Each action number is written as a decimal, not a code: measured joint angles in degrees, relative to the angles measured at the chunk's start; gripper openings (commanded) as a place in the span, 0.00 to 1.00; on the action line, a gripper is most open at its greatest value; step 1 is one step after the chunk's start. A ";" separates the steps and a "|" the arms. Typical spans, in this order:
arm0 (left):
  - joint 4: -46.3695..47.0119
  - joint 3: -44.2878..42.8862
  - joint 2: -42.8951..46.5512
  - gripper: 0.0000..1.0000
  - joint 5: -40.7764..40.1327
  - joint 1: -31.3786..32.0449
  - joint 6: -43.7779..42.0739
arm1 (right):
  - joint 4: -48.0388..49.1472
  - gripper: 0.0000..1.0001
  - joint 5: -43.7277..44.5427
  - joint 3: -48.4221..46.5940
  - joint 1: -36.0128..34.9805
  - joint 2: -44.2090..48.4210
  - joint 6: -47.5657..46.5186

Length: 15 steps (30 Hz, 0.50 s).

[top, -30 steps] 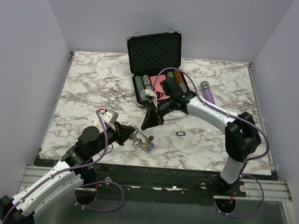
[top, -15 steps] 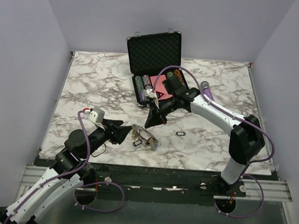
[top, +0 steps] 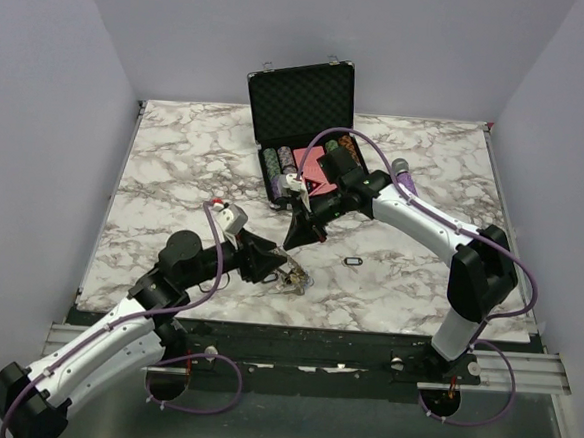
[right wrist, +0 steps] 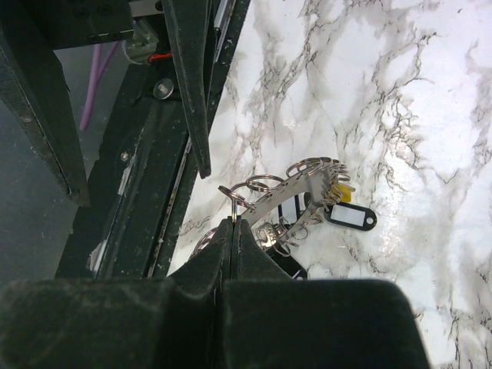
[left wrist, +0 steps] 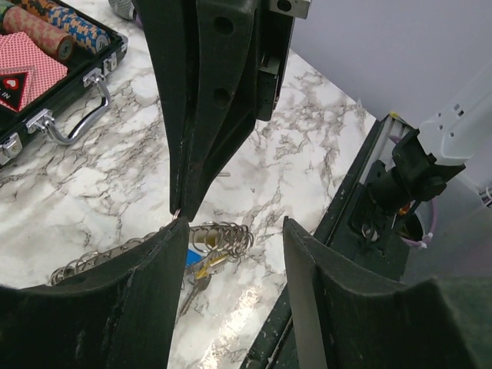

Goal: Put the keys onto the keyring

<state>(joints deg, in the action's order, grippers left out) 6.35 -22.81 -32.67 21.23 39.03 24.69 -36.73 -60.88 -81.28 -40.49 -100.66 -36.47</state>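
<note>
The black chip case (top: 300,99) stands open at the back of the marble-patterned table (top: 175,171). Its lid is upright and lined with dimpled foam, and the tray holds rows of striped poker chips (left wrist: 54,34) beside red-backed cards (left wrist: 27,69). A silver handle (left wrist: 73,123) curves off the front. The purple microphone (top: 401,174) lies to the case's right. Near the front edge, the keyring (right wrist: 296,184) hangs above the glossy top, a silver band fringed with small wire loops. The keys (left wrist: 198,259), showing blue and yellow plastic, are bunched against it. The right gripper (right wrist: 233,225) has its jaws pressed flat together, pinching one thin loop of the fringe. The left gripper (left wrist: 234,231) has its jaws spread wide, with the ring beyond their tips. A small black tag (top: 352,260) lies apart on the marble.
</note>
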 measured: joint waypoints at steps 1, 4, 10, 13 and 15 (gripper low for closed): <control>0.68 0.07 -0.61 0.61 0.02 0.00 0.22 | 0.00 0.00 -0.02 0.00 0.00 0.00 0.00; 2.10 0.22 -1.44 0.63 -0.15 0.00 0.96 | -0.02 0.00 -0.02 0.00 0.00 0.00 0.00; 3.85 0.57 -4.33 0.63 -1.79 0.00 2.80 | -0.02 0.00 -0.02 0.00 0.00 0.00 0.44; 3.82 0.57 -5.51 0.63 -3.06 0.00 2.93 | -0.02 0.00 -0.02 0.00 0.00 0.00 0.48; 3.78 0.57 -5.88 0.61 -3.93 0.00 2.69 | -0.02 0.00 -0.02 0.00 0.00 0.00 0.50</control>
<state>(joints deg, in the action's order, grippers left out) 10.13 -22.24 -38.54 17.30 39.03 27.38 -36.75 -60.90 -81.28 -40.49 -100.66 -35.97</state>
